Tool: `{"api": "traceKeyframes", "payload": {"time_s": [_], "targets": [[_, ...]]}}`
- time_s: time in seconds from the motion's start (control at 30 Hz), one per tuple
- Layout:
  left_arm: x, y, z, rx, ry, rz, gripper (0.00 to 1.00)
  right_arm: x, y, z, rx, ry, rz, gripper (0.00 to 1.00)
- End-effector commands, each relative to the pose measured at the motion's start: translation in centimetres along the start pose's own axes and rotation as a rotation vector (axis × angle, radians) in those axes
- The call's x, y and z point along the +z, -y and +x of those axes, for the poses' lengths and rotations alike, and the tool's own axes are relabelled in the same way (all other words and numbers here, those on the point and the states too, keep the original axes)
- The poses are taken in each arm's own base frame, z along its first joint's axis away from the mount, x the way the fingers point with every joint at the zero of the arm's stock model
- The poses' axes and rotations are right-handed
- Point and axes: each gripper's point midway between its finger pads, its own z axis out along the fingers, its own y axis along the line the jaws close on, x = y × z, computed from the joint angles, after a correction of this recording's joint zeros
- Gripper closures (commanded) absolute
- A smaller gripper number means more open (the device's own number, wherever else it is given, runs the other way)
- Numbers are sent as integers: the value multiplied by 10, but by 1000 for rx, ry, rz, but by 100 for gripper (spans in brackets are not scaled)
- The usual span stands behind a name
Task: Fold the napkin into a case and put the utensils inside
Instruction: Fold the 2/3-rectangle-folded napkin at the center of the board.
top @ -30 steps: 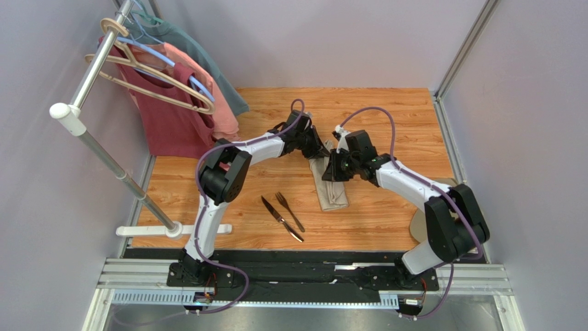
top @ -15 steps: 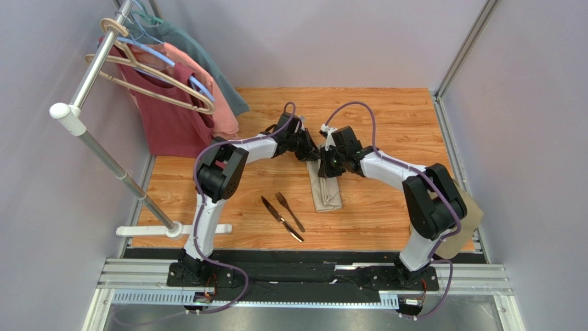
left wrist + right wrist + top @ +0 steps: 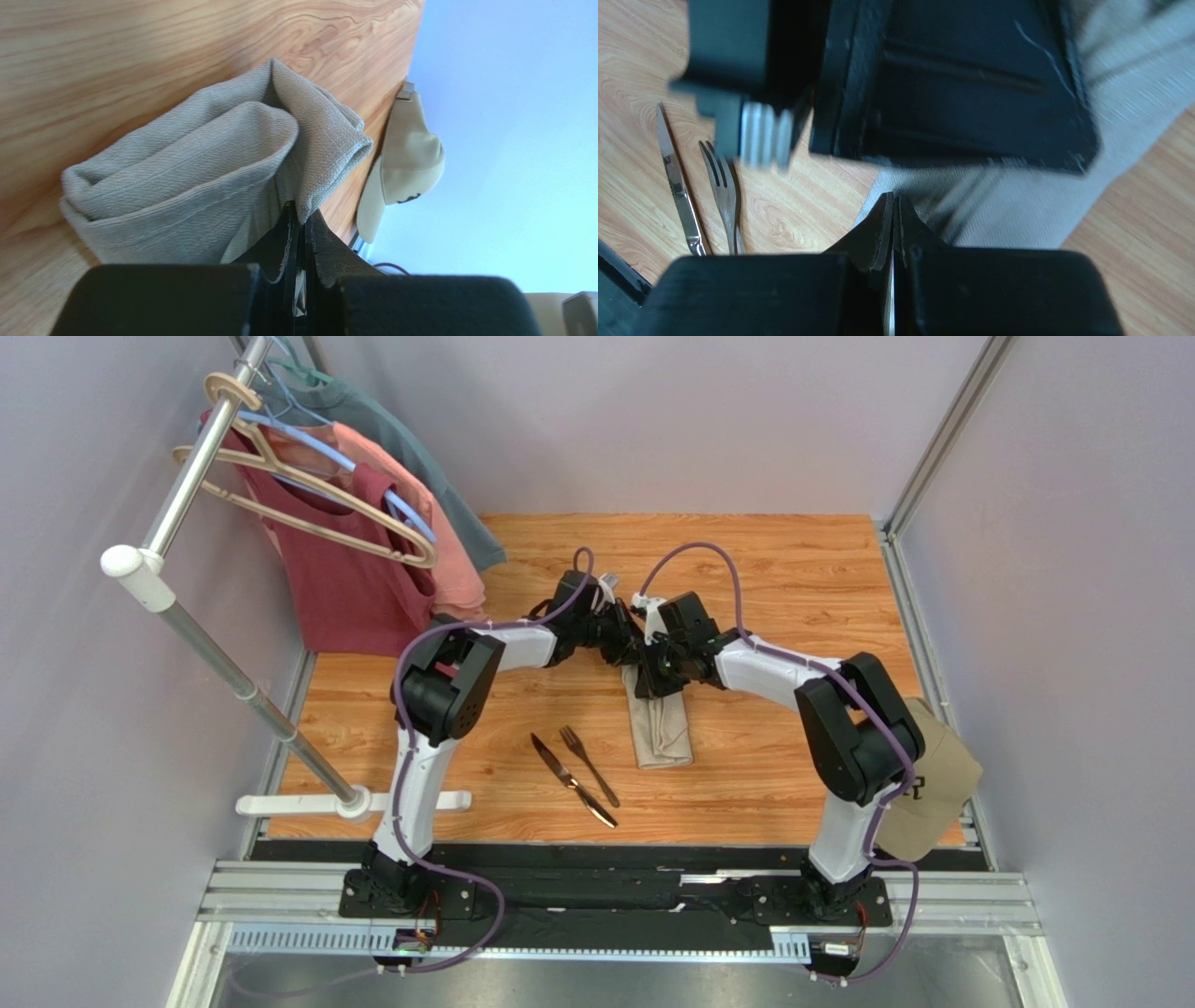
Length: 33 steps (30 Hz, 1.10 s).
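Left claw (image 3: 297, 213): pressed nearly together, pinching one edge layer of the napkin (image 3: 196, 168) at its far end. The folded roll sits just past the tips.

Right claw (image 3: 892, 203): pressed fully together, tips right against the cloth. I can't tell whether it caught a layer. The left arm's black housing blocks most of that view.

From above, both claws crowd the far end of the napkin, almost touching each other. It lies as a narrow folded strip mid-surface (image 3: 786, 588), running toward the arm bases.

Fork (image 3: 589, 763) and knife (image 3: 571, 779) lie side by side just left of the strip's near end, not touching it. Cap (image 3: 933, 784) is well off to the right, out of play.

My read for this fold:
- Confirm the right claw has cloth before lifting. If it's empty, re-pinch.
- Move both claws together and level, or the strip skews.
- Lift low so the lower folds don't fall open.
- Keep the long edges stacked and leave one end open.
- Don't drag the near end into the fork.
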Motion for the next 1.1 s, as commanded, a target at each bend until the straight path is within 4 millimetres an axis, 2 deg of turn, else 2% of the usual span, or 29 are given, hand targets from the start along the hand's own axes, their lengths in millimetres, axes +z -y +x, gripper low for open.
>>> {"api": "traceKeyframes", "payload": {"time_s": [0.0,0.17,0.2,0.3,0.33,0.43,0.57,0.63,0.73,0.8,0.83,0.9,1.07], "targets": [[-14,41,-6,46,12,121,100,11,-10,-20,-59,34,-12,100],[-15,41,-2,17,-2,123,100,20,3,-10,-7,41,98,100],[-16,41,-2,13,-4,119,100,22,9,1,15,27,127,100],[-17,42,1,7,-20,104,100,23,20,12,87,42,198,100],[-19,42,1,21,-21,97,100,24,25,22,102,29,220,100],[-21,33,5,22,-40,27,100,22,30,28,140,42,248,100],[-25,28,4,57,-43,-22,100,14,31,24,154,76,271,100],[-26,22,7,82,-62,-55,100,14,31,29,170,73,269,100],[-30,31,1,147,-67,-69,100,16,29,33,191,65,256,100],[-33,20,2,180,-92,-129,100,16,29,34,198,64,256,100],[-34,24,-4,205,-84,-131,100,16,28,35,199,65,254,100],[-37,16,-3,220,-113,-155,100,15,29,34,202,69,256,100],[-38,14,-1,224,-162,-136,100,15,28,35,213,72,253,100]]}}
